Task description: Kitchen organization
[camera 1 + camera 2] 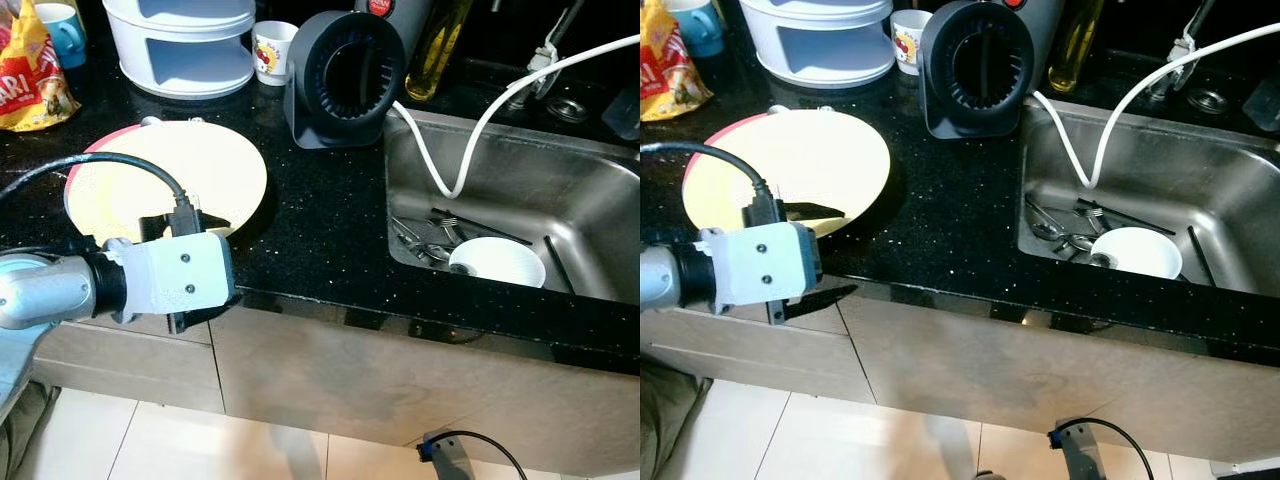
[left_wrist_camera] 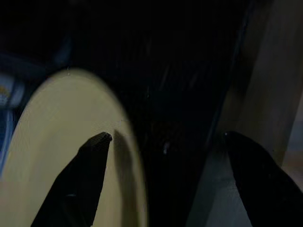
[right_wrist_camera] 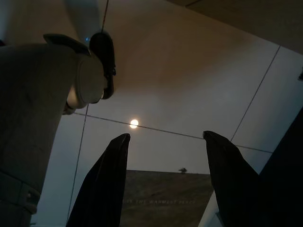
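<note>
Left gripper (image 1: 815,252) hung at the surface (image 1: 330,220) edge with fingers (image 2: 90,156) spread wide, one over the plate (image 1: 170,180) rim and one off the edge, so closing might have nudged the plate rather than gripped it.

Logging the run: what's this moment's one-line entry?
left gripper: open, straddling yellow plate edge | right gripper: open, idle | plate: on counter
</note>
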{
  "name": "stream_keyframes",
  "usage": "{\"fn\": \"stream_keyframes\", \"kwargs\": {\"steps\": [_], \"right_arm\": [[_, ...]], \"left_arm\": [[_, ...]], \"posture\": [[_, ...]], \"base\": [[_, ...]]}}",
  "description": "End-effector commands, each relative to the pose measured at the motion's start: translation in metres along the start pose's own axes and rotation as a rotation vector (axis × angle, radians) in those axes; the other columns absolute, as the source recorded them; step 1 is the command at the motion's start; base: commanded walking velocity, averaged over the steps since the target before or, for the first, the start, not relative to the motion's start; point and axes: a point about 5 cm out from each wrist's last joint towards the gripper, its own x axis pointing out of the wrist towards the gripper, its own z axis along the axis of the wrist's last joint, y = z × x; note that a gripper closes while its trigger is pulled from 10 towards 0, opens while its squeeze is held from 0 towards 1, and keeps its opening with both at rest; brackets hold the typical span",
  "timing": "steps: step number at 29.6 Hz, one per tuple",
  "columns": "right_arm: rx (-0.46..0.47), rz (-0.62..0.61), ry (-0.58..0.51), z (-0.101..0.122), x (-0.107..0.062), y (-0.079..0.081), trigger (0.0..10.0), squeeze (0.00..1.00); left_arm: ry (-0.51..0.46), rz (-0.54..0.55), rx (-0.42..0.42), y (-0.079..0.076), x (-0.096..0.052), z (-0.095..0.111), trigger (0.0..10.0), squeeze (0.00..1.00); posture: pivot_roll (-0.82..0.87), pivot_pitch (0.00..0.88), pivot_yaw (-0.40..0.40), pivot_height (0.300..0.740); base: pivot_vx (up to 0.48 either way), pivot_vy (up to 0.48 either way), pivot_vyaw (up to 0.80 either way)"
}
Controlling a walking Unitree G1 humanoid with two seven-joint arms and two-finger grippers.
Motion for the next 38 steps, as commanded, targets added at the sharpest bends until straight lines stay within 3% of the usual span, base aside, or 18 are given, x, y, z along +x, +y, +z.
{"fn": "stream_keyframes", "kwargs": {"steps": [1, 8, 15, 18, 21, 32, 33, 34, 36, 37, 38], "right_arm": [[-0.005, -0.001, 0.029, -0.008, 0.0, 0.001, 10.0, 0.0], [-0.009, 0.004, 0.031, -0.008, 0.0, 0.003, 10.0, 0.0], [-0.006, 0.01, 0.035, -0.01, 0.0, 0.007, 10.0, 0.0], [-0.008, 0.012, 0.039, -0.012, 0.0, 0.008, 10.0, 0.0], [-0.01, 0.013, 0.042, -0.013, 0.0, 0.008, 10.0, 0.0], [-0.012, 0.022, 0.04, -0.012, 0.0, 0.013, 10.0, 0.0], [-0.012, 0.023, 0.04, -0.013, 0.0, 0.013, 10.0, 0.0], [-0.012, 0.023, 0.04, -0.013, 0.0, 0.013, 10.0, 0.0], [-0.012, 0.022, 0.042, -0.013, 0.0, 0.013, 10.0, 0.0], [-0.011, 0.021, 0.043, -0.014, 0.0, 0.013, 10.0, 0.0], [-0.012, 0.018, 0.044, -0.014, 0.0, 0.012, 10.0, 0.0]], "left_arm": [[0.122, 0.015, 0.052, 0.005, -0.009, -0.01, 10.0, 0.0], [0.232, 0.077, 0.105, 0.02, -0.022, -0.018, 10.0, 0.0], [0.288, 0.085, 0.121, 0.02, -0.025, -0.025, 10.0, 0.0], [0.276, 0.127, 0.149, 0.025, -0.026, -0.022, 10.0, 0.0], [0.191, 0.225, 0.185, 0.039, -0.028, -0.007, 10.0, 0.0], [0.143, 0.254, 0.194, 0.05, -0.042, 0.001, 10.0, 0.0], [0.152, 0.246, 0.191, 0.049, -0.042, -0.001, 8.5, 0.0], [0.152, 0.246, 0.191, 0.049, -0.042, -0.001, 8.5, 0.0], [0.16, 0.223, 0.18, 0.047, -0.042, -0.004, 3.5, 0.0], [0.157, 0.209, 0.172, 0.044, -0.041, -0.005, 0.0, 0.0], [0.15, 0.179, 0.157, 0.039, -0.037, -0.006, 0.0, 0.0]], "posture": [[0.25, 0.12, -0.092, 0.74], [0.26, 0.121, -0.084, 0.74], [0.25, 0.126, -0.08, 0.74], [0.26, 0.128, -0.081, 0.74], [0.26, 0.128, -0.079, 0.74], [0.26, 0.13, -0.072, 0.74], [0.26, 0.13, -0.072, 0.74], [0.26, 0.13, -0.072, 0.74], [0.26, 0.13, -0.071, 0.74], [0.26, 0.132, -0.069, 0.74], [0.26, 0.131, -0.071, 0.74]], "base": [[0.0, 0.0, 0.0], [0.0, 0.0, 0.0], [0.0, 0.0, 0.0], [0.0, 0.0, 0.0], [0.0, 0.0, 0.0], [0.0, 0.0, 0.0], [0.0, 0.0, 0.0], [0.0, 0.0, 0.0], [0.0, 0.0, 0.0], [0.0, 0.0, 0.0], [0.0, 0.0, 0.0]]}}
